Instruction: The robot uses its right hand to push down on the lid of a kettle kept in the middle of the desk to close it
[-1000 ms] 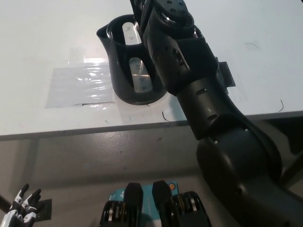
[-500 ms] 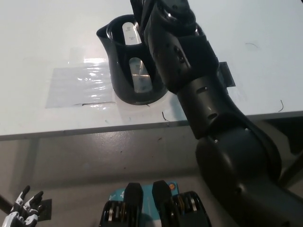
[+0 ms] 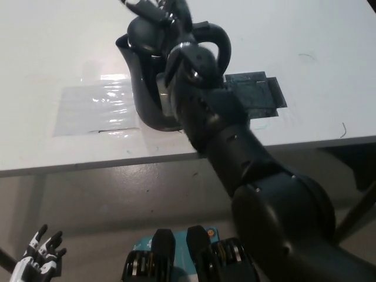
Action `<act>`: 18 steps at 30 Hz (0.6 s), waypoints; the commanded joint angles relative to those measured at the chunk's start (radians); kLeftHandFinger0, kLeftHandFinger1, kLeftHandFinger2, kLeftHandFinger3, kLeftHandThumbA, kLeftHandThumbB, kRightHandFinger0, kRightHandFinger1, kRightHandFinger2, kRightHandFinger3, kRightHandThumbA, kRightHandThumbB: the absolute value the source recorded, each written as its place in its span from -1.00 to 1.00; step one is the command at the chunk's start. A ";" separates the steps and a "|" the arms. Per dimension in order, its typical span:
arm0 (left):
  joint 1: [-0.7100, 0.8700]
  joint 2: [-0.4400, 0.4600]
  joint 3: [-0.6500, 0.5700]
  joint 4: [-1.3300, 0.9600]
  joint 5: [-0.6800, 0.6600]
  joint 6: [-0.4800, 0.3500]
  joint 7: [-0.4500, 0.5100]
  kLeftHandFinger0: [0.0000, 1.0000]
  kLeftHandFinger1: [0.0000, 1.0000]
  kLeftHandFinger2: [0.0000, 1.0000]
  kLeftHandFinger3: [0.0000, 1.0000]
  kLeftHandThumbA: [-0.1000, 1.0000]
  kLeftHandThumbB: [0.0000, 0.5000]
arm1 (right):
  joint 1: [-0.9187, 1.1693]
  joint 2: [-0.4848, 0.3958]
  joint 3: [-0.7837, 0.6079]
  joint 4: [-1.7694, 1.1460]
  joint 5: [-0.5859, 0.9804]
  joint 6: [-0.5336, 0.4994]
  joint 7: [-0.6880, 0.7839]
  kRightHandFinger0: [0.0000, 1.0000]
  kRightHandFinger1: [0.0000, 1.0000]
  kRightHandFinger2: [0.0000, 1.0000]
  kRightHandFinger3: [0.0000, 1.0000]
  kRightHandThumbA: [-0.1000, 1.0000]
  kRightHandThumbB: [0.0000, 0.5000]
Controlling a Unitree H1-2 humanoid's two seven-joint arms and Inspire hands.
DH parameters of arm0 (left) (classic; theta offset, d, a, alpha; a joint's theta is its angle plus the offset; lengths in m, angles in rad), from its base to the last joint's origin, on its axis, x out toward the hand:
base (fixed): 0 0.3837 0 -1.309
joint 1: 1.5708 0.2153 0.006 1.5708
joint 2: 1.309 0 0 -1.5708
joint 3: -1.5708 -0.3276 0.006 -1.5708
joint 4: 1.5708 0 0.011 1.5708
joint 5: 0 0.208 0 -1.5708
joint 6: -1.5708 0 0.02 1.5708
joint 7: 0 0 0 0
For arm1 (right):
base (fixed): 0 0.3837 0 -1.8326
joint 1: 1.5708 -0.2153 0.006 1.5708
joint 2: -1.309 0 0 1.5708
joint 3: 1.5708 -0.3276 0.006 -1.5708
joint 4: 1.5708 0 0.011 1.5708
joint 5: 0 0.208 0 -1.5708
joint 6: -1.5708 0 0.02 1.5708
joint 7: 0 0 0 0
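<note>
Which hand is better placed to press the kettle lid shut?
Right. The right hand is already over the lid of the kettle; the left hand hangs low, below the desk.

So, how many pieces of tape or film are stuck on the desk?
2. A clear shiny film patch lies left of the kettle; a dark patch lies right of it. The arm may hide more.

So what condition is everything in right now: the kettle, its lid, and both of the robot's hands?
Kettle: upright on the desk.
Lid: lowered over the kettle's mouth; whether fully shut cannot be told.
Right robot hand: on top of the lid, fingers partly cut off by the picture's edge.
Left robot hand: resting low at the lower left, open, holding nothing.
</note>
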 commanded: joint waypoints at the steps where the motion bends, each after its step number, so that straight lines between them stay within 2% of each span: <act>1: -0.018 0.010 -0.005 -0.027 -0.010 -0.015 -0.014 1.00 1.00 0.74 1.00 -0.33 -0.13 | 0.040 0.064 -0.002 0.093 0.007 -0.052 0.070 1.00 1.00 1.00 1.00 0.70 -0.98; 8: -0.051 0.032 -0.007 -0.044 -0.003 0.017 -0.006 1.00 1.00 0.75 1.00 -0.31 -0.07 | 0.033 0.042 0.042 0.128 -0.043 -0.073 0.044 1.00 1.00 1.00 1.00 0.78 -0.99; 11: -0.048 0.033 -0.006 -0.049 -0.004 0.015 -0.007 1.00 1.00 0.75 1.00 -0.31 -0.17 | 0.037 0.035 0.050 0.132 -0.047 -0.077 0.041 1.00 1.00 1.00 1.00 0.74 -0.98; 14: -0.038 0.040 0.000 -0.050 -0.008 0.015 -0.011 1.00 1.00 0.76 1.00 -0.34 -0.19 | 0.041 0.028 0.045 0.130 -0.039 -0.084 0.052 1.00 1.00 1.00 1.00 0.80 -0.94; 18: -0.020 0.034 0.006 -0.044 -0.011 0.016 -0.005 1.00 1.00 0.75 1.00 -0.33 -0.09 | 0.036 0.024 0.041 0.125 -0.037 -0.075 0.059 1.00 1.00 1.00 1.00 0.84 -0.91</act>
